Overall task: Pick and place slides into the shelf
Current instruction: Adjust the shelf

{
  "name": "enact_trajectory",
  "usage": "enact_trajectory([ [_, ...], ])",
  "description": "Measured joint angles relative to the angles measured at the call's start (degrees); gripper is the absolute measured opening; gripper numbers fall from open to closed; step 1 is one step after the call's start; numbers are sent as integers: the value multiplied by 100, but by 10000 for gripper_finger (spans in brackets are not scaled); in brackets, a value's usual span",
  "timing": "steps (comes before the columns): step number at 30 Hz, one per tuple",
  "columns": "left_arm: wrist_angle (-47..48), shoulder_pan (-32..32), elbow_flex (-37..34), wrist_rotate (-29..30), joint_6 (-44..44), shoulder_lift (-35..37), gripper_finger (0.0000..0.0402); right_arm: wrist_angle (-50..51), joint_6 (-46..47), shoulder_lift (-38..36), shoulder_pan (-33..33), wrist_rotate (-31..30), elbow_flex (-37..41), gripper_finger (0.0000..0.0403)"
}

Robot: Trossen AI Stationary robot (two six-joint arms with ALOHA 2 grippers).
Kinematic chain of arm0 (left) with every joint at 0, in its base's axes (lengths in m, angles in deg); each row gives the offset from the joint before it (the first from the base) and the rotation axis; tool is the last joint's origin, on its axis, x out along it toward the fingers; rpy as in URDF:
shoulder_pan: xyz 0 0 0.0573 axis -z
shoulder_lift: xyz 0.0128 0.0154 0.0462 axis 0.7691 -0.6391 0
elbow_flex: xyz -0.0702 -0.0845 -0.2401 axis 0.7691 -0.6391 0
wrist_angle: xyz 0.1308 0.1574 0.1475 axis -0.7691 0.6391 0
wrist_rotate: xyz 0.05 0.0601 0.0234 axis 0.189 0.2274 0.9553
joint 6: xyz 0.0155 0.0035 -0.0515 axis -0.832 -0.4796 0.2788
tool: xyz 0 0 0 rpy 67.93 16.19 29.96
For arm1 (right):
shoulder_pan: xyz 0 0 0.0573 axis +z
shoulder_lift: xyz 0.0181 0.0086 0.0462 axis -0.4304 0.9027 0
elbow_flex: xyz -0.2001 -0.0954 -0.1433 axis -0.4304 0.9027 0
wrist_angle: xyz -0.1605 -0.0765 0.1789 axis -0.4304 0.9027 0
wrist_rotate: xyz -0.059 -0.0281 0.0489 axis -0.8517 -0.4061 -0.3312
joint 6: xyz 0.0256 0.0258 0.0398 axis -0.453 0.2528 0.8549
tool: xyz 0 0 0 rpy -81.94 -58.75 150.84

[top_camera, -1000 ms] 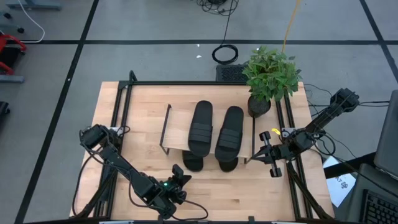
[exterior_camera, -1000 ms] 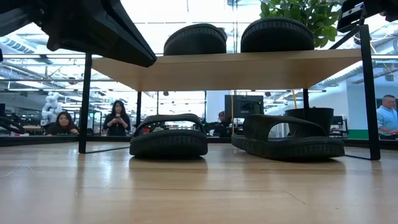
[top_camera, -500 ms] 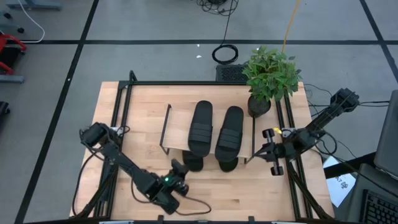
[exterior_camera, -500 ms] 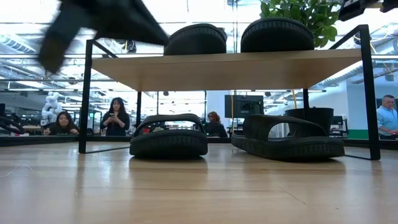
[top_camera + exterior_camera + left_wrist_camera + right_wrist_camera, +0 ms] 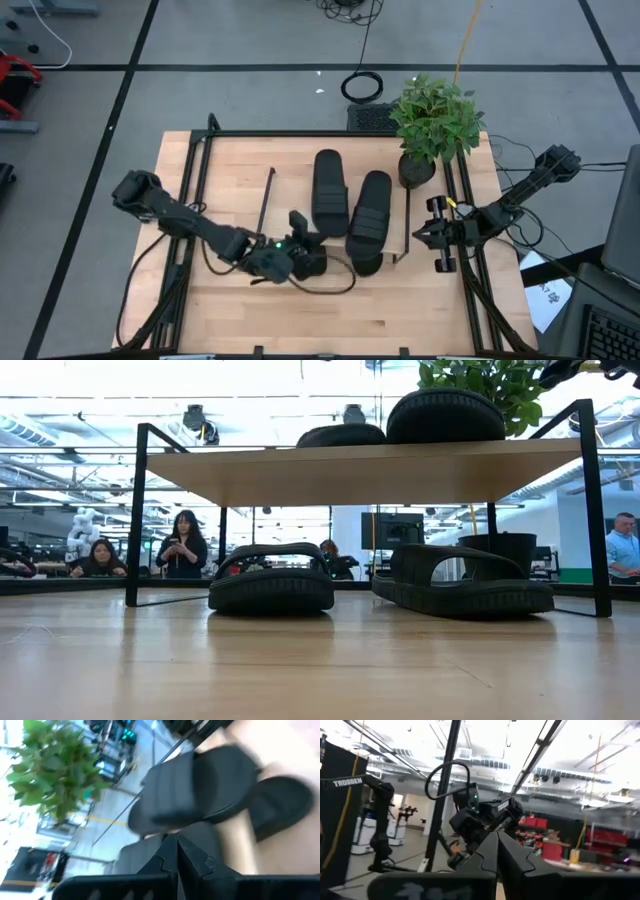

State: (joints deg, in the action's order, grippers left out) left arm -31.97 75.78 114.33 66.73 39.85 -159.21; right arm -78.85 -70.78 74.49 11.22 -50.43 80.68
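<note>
Two black slides lie flat on the shelf's top board (image 5: pixel 380 460): the left one (image 5: pixel 330 190) and the right one (image 5: pixel 370 220). Two more stand on the table under the board, one at the left (image 5: pixel 270 585) and one at the right (image 5: pixel 465 585). My left gripper (image 5: pixel 318 243) is shut at the board's near edge, right before the upper left slide's near end (image 5: pixel 200 785). My right gripper (image 5: pixel 425 235) is shut, beside the shelf's right end and raised, pointing into the room. My left gripper meets the upper left slide's near end (image 5: pixel 175 827) with its shut fingertips (image 5: pixel 170 845). It comes nearly level from the table's near left side. The slide lies flat on the top board, slightly askew.
A potted plant (image 5: pixel 432 125) stands at the table's far right, behind the shelf. The left arm's cable (image 5: pixel 335 285) loops over the table near the front. Black rails (image 5: pixel 195 200) run along the table's sides. People sit and stand beyond the table (image 5: pixel 185 545).
My left gripper has risen from the table's near edge and gone toward the far right, up to the shelf's near edge, still shut. The upper left slide has slid along the board toward the far edge and turned a little. The other slides have stayed put.
</note>
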Motion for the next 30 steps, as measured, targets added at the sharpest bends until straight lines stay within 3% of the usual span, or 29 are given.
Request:
enact_trajectory([
  [3,32,265,-110,-180,276,-16,0,104,309,42,1,148,0,0],
  [6,-73,725,-646,-92,650,-100,0,583,818,138,10,309,0,0],
  [9,-5,1268,-1343,568,1291,-103,0,1093,1231,332,11,297,0,0],
  [12,38,1788,-1972,1444,2027,188,0,932,1140,495,-18,295,0,0],
  [17,-339,1851,-2845,1527,2705,1220,0,309,720,777,-194,317,-2,0],
  [19,-804,1729,-3250,1614,2521,1617,0,258,696,840,-265,342,-2,0],
  [25,-3407,1357,-4229,1594,872,2573,0,137,720,888,-380,881,-2,0],
  [30,-4496,1200,-4790,1499,771,2864,1,131,736,887,-376,915,-2,0],
])
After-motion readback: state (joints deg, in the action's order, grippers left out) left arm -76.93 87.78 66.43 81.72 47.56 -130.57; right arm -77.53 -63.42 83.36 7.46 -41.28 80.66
